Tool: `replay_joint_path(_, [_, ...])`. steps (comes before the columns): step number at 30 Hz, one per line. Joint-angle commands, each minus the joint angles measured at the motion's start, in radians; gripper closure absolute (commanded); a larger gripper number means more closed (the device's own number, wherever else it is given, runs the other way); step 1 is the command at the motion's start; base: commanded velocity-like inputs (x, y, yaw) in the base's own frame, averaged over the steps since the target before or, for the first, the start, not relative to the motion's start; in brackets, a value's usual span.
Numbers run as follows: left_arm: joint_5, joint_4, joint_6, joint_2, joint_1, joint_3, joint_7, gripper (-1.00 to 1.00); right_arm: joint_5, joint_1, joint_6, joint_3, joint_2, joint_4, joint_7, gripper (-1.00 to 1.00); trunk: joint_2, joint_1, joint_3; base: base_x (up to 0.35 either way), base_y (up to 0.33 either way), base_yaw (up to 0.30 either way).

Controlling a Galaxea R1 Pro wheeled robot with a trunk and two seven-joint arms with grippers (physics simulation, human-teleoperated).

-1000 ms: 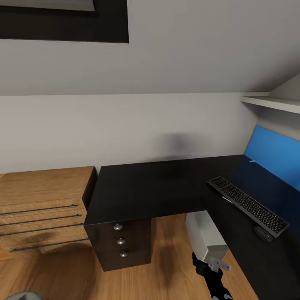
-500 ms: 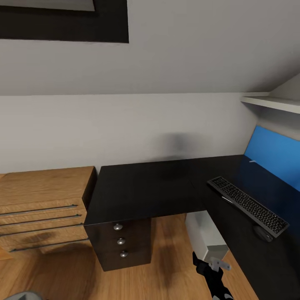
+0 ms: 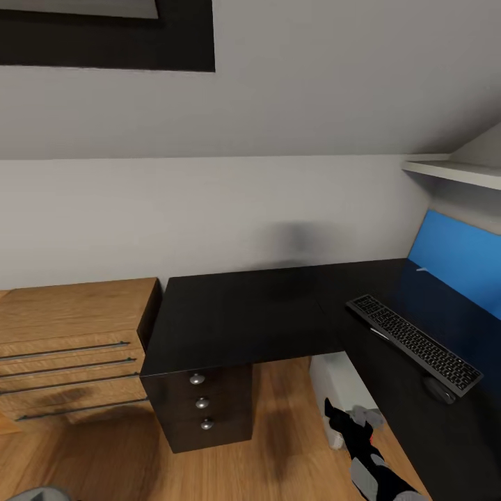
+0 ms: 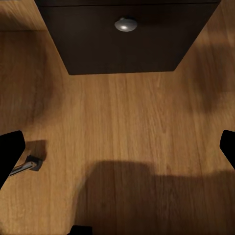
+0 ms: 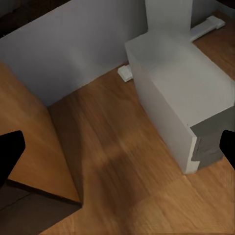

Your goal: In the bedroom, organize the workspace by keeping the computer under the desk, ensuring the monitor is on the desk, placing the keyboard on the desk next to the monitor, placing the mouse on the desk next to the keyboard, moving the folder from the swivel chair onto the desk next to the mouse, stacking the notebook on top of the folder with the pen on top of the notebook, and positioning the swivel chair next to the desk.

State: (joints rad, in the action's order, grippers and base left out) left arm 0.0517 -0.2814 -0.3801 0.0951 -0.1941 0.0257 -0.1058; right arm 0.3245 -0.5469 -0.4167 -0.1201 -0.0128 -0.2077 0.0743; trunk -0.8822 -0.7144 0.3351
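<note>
Keyboard (image 3: 413,342) and mouse (image 3: 438,390) lie on the desk (image 3: 236,316); computer (image 5: 178,100) beneath; both grippers' fingers spread.

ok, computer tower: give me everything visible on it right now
The computer is a boxy white to light-grey case with plain, flat panels and a darker grey recessed patch at one end. It looks like painted metal or plastic. It stands on the wooden floor under the desk, close to the grey wall. In the head view the desktop and the right arm partly hide it.

Glossy black desk (image 3: 243,313), blue back panel (image 3: 456,261); white-grey computer (image 5: 181,93); black-keyed keyboard (image 3: 414,343).
</note>
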Motion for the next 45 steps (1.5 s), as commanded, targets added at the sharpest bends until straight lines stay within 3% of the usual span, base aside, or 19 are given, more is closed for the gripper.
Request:
replay_joint_path(1, [0.006, 0.001, -0.003, 0.000, -0.001, 0.003, -0.004, -1.00, 0.003, -0.001, 0.019, -0.006, 0.000, -0.022, -0.001, -1.00, -0.001, 0.000, 0.001, 0.000, 0.000, 0.000])
replay_joint_path(6, [0.006, 0.001, -0.003, 0.000, -0.001, 0.003, -0.007, -1.00, -0.020, 0.000, 0.125, -0.007, 0.000, -0.140, -0.062, -1.00, -0.001, 0.000, 0.001, 0.000, 0.000, 0.000])
replay_joint_path(11, [0.007, 0.001, -0.004, 0.000, -0.001, 0.003, -0.002, -1.00, -0.074, -0.001, 0.149, -0.006, 0.004, -0.182, -0.166, -1.00, -0.001, 0.000, 0.001, 0.000, 0.000, 0.000])
replay_joint_path(15, [0.006, 0.001, -0.005, -0.001, -0.001, 0.004, -0.001, -1.00, -0.095, 0.000, 0.161, -0.006, 0.005, -0.227, -0.201, -1.00, -0.001, 0.000, 0.001, 0.000, 0.000, 0.000])
replay_joint_path(22, [0.004, 0.001, -0.005, 0.000, -0.001, 0.006, 0.000, -1.00, -0.105, -0.001, 0.241, -0.006, 0.005, -0.314, -0.218, -1.00, -0.001, 0.000, 0.001, 0.000, 0.000, 0.000])
replay_joint_path(30, [0.004, 0.001, -0.005, 0.000, -0.001, 0.006, 0.000, -1.00, -0.105, 0.000, 0.432, -0.012, 0.005, -0.481, -0.221, -1.00, -0.001, 0.000, 0.001, 0.000, 0.000, 0.000])
replay_joint_path(34, [0.004, 0.001, -0.004, 0.001, -0.001, 0.007, 0.000, -1.00, -0.106, 0.000, 0.492, -0.013, 0.005, -0.517, -0.222, -1.00, -0.001, 0.000, 0.001, 0.000, 0.000, 0.000])
replay_joint_path(40, [0.003, 0.001, -0.004, 0.002, -0.001, 0.008, 0.000, -1.00, -0.109, 0.000, 0.517, -0.014, 0.005, -0.535, -0.230, -1.00, -0.001, 0.000, 0.001, 0.000, 0.000, 0.000])
replay_joint_path(45, [0.003, 0.001, -0.004, 0.003, -0.001, 0.008, 0.000, -1.00, -0.109, 0.001, 0.482, -0.014, 0.004, -0.538, -0.276, -1.00, -0.001, 0.000, 0.001, 0.000, 0.000, 0.000])
